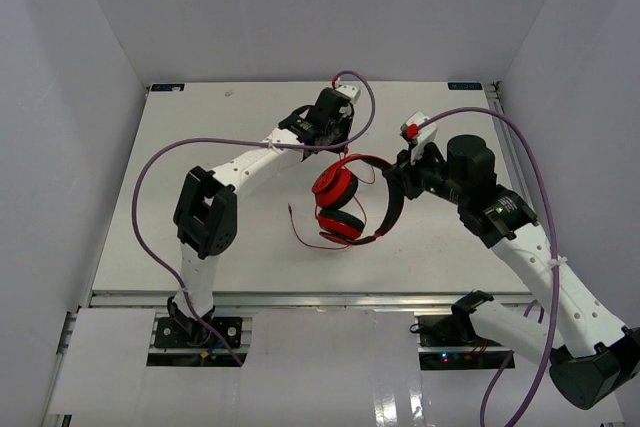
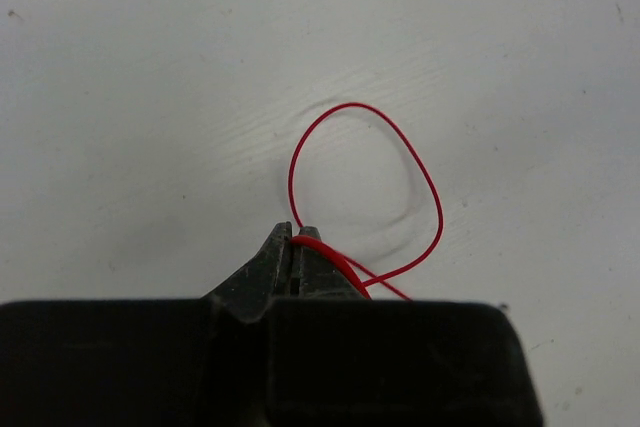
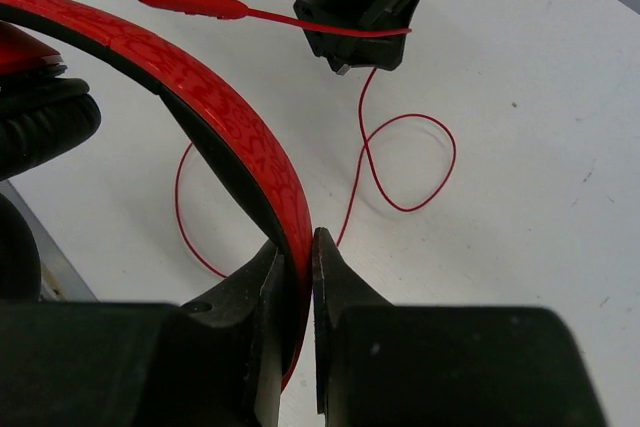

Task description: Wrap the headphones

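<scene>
The red headphones (image 1: 340, 202) hang above mid-table, earcups stacked, headband (image 1: 392, 209) arching to the right. My right gripper (image 1: 400, 182) is shut on the headband (image 3: 250, 162), clamping it between both fingers. My left gripper (image 1: 335, 142) is behind the headphones, shut on the thin red cable (image 2: 330, 252). In the left wrist view the cable makes a loop (image 2: 425, 182) on the table beyond my fingertips (image 2: 292, 237). In the right wrist view the cable with its inline remote (image 3: 190, 2) runs taut to the left gripper (image 3: 355, 37), then hangs in loops (image 3: 415, 162). A black ear pad (image 3: 45, 127) shows at left.
Purple robot cables (image 1: 150, 172) arc over the left side and another (image 1: 535, 177) over the right. A loose bit of red cable (image 1: 300, 232) lies left of the earcups. White walls enclose the table (image 1: 200, 147) on three sides.
</scene>
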### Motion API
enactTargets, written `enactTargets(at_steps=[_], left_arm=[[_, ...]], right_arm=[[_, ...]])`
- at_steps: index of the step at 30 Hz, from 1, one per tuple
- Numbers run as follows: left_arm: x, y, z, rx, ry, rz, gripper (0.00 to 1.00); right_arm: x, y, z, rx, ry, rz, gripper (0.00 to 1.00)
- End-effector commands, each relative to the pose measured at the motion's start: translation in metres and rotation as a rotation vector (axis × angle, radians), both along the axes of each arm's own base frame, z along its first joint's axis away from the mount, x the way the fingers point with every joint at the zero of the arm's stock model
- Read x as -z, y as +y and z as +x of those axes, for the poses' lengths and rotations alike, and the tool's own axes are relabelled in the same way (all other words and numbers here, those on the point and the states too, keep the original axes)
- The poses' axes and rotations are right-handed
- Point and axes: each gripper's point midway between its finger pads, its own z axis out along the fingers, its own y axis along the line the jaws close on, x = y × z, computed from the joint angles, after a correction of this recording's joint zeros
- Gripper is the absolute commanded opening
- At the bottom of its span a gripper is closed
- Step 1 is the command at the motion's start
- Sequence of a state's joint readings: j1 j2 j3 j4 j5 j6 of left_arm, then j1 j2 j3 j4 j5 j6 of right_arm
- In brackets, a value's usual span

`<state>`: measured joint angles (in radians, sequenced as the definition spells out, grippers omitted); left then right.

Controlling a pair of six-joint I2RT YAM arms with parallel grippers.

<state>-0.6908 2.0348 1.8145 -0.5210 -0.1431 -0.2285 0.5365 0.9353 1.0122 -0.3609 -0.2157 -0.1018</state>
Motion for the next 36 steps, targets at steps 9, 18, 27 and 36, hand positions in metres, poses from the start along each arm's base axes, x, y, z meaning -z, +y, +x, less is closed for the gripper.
enactTargets(at_steps=[9, 18, 27, 36], left_arm=[[-0.061, -0.003, -0.027, 0.042, -0.061, -0.279, 0.17], [-0.058, -0.017, -0.057, 0.192, -0.016, -0.529, 0.56], [-0.068, -0.005, -0.070, 0.252, -0.060, -0.775, 0.82], [-0.061, 0.032, -0.093, 0.225, -0.268, -0.804, 0.98]], right_arm=[[-0.071, 0.019, -0.028, -0.187, -0.090, 0.174, 0.08], [-0.089, 0.021, -0.037, -0.238, -0.078, 0.212, 0.08], [-0.104, 0.014, -0.036, -0.220, -0.089, 0.225, 0.08], [-0.107, 0.006, -0.023, -0.156, -0.096, 0.219, 0.08]])
